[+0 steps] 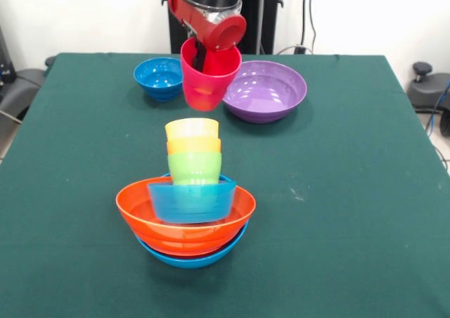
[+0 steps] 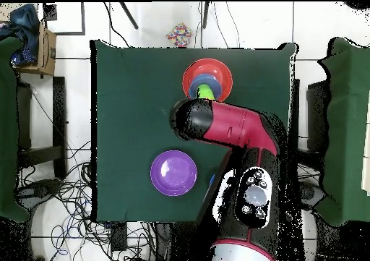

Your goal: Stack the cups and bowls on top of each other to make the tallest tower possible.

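My gripper comes down from the top and is shut on the magenta-pink cup, one dark finger inside its rim. It holds the cup upright in the air, above and behind the tower. The tower has a large light-blue bowl at the base, an orange bowl, a small light-blue bowl, then the green cup, orange cup and yellow cup. In the overhead view the tower shows beyond the arm's wrist, which hides the pink cup.
A small dark-blue bowl and a large purple bowl stand apart on the green table near the robot's side. The purple bowl also shows in the overhead view. Chairs and cables lie around the table.
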`<state>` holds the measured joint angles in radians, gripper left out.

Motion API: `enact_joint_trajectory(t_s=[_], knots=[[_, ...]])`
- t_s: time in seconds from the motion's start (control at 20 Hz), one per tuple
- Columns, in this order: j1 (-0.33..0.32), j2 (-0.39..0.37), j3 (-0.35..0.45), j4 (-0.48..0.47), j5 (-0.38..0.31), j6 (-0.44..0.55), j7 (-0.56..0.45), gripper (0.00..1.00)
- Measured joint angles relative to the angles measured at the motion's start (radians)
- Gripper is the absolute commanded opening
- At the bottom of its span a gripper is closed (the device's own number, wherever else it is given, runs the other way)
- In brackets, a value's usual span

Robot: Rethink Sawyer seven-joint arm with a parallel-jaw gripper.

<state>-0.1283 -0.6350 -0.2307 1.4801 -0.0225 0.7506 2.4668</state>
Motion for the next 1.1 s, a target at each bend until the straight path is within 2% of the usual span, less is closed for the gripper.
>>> enact_joint_trajectory(t_s=[0.25, 1.1], knots=[[0.003, -0.024, 0.000, -0.038, 0.000, 0.107, 0.000, 0.00], [-0.008, -0.082, 0.000, -0.043, -0.001, 0.127, 0.000, 0.00]])
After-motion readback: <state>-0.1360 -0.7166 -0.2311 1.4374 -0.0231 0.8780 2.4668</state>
